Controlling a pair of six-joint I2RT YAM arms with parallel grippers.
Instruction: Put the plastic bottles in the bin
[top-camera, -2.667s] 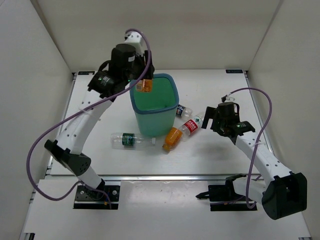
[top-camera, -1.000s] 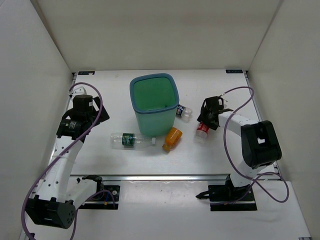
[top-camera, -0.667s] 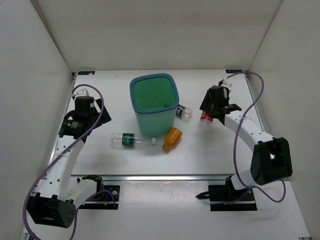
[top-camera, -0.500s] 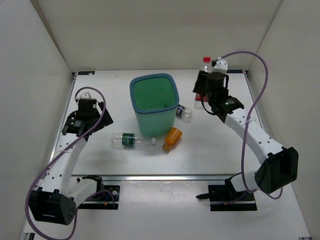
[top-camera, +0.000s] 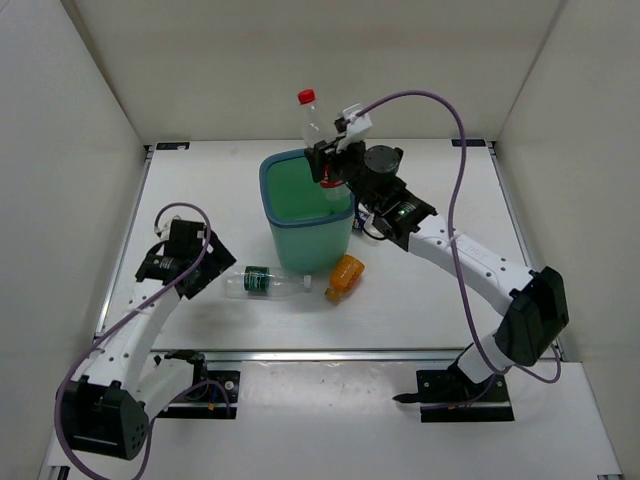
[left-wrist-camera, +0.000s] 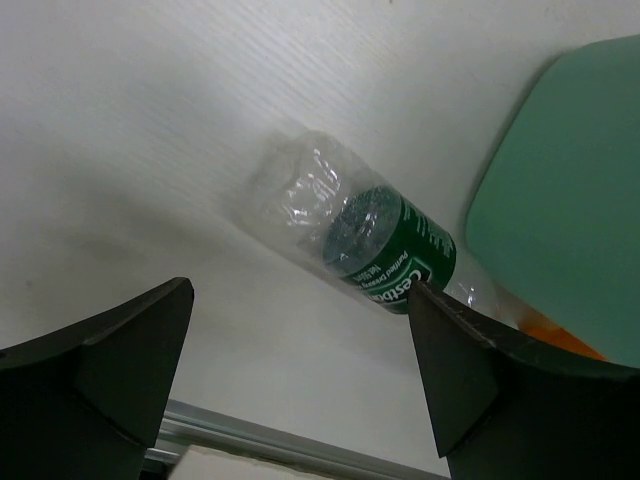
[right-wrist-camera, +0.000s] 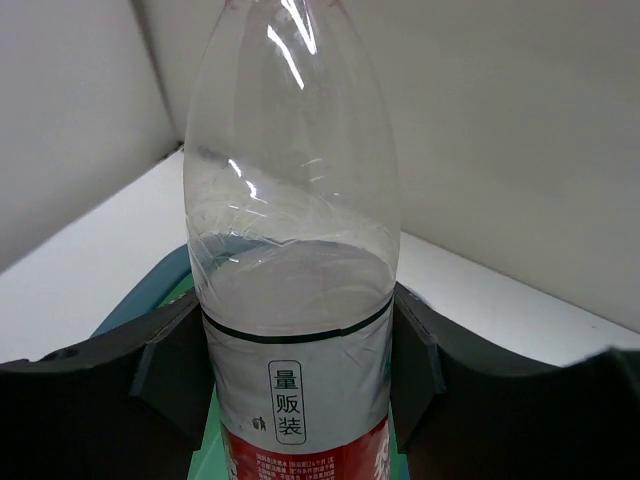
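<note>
My right gripper (top-camera: 329, 166) is shut on a clear plastic bottle (top-camera: 314, 128) with a red cap and a red label, held upright over the far right part of the teal bin (top-camera: 300, 245). In the right wrist view the bottle (right-wrist-camera: 295, 300) fills the space between the fingers (right-wrist-camera: 168, 372), with the bin rim (right-wrist-camera: 138, 300) below. A green-label bottle (top-camera: 258, 280) lies left of the bin's foot and an orange bottle (top-camera: 345, 277) lies in front of it. My left gripper (top-camera: 196, 264) is open, low over the table, just short of the green-label bottle (left-wrist-camera: 372, 240).
White walls enclose the table on the left, back and right. A metal rail (top-camera: 320, 353) runs along the near edge. In the left wrist view the bin wall (left-wrist-camera: 565, 215) stands right of the green-label bottle, with the orange bottle (left-wrist-camera: 560, 337) behind it.
My right gripper lifted the red-label bottle off the table at the right and carried it left, up over the bin. My left arm swung down from the bin toward the green-label bottle.
</note>
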